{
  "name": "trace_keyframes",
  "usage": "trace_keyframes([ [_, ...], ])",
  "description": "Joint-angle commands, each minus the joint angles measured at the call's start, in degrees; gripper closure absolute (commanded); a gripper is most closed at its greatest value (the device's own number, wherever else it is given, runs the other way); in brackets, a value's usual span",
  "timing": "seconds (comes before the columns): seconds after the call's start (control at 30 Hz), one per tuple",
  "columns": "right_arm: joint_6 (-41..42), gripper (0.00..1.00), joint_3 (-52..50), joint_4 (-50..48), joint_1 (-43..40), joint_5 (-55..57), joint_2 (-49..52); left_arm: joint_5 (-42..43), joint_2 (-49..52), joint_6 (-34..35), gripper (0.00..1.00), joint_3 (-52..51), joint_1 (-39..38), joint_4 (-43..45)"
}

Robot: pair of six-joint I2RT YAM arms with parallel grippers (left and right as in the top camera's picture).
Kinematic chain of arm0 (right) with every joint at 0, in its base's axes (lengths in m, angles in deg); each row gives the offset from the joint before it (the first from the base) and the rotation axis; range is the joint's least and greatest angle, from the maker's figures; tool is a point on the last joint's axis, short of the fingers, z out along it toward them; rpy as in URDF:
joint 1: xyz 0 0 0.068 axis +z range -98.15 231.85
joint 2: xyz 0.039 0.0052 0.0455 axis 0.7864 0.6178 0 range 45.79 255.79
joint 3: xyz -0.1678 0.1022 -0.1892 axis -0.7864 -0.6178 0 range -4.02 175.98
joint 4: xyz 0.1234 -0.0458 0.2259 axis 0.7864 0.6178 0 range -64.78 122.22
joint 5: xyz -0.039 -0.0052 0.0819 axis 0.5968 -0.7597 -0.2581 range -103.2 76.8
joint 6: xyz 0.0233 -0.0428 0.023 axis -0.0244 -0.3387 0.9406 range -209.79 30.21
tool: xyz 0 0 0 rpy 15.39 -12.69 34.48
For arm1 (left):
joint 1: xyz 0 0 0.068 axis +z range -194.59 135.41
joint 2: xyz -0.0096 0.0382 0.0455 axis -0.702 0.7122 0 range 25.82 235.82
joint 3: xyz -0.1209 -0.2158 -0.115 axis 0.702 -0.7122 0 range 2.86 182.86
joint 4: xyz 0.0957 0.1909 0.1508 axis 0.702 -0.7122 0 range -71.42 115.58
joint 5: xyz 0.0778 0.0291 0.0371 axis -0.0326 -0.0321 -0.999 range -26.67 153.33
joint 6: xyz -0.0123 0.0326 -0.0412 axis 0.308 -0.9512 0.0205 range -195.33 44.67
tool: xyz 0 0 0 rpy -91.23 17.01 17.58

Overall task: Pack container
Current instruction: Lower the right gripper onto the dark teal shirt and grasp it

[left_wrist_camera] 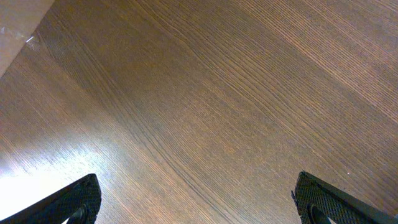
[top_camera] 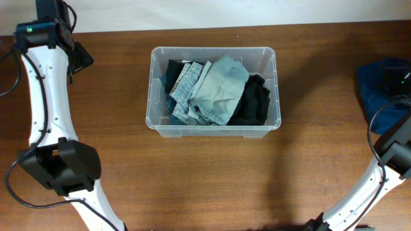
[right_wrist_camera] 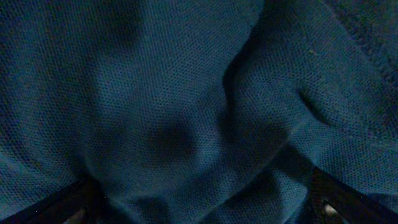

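The clear plastic container [top_camera: 213,132] stands at the middle of the table. It holds a light denim garment [top_camera: 221,90], a darker denim piece [top_camera: 183,86] and black cloth [top_camera: 257,102]. A dark blue garment [top_camera: 376,86] lies at the table's right edge. My right gripper [right_wrist_camera: 202,205] is open and pressed down into that blue garment [right_wrist_camera: 186,93], with bunched fabric lying between its fingertips [right_wrist_camera: 339,202]. My left gripper [top_camera: 82,59] is at the far left, well apart from the container. It hangs open over bare wood [left_wrist_camera: 199,202] with nothing between its fingers.
The wooden table [top_camera: 205,186] runs out to a pale wall at the back. My left arm's white links [top_camera: 48,109] run along the left side, and the right arm [top_camera: 372,186] rises from the lower right corner.
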Motion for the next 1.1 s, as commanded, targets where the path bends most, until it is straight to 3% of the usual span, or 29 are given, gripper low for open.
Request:
trace_keyframes([
  [0.0, 0.6, 0.24, -1.4, 2.1, 0.6, 0.6, 5.1, -0.3, 0.2, 0.0, 0.01, 0.0, 0.1, 0.0],
  [0.1, 0.6, 0.60, -1.4, 2.7, 0.6, 0.5, 5.1, -0.3, 0.2, 0.0, 0.00, 0.0, 0.1, 0.0],
  [0.17, 0.6, 0.69, -1.4, 3.4, 0.7, 0.5, 5.1, -0.3, 0.2, 0.0, 0.01, 0.0, 0.1, 0.0],
  [0.27, 0.6, 0.96, -1.4, 4.5, 0.6, 0.5, 5.1, -0.3, 0.2, 0.0, 0.01, 0.0, 0.1, 0.0],
  [0.7, 0.6, 0.96, 1.5, 10.2, 1.8, -1.8, -2.0, -0.3, 0.2, 0.0, 0.01, 0.0, 0.1, 0.0],
  [1.07, 0.5, 0.96, 1.7, 13.4, 10.8, -1.6, -11.1, -0.3, 0.2, 0.0, 0.01, 0.0, 0.1, 0.0],
])
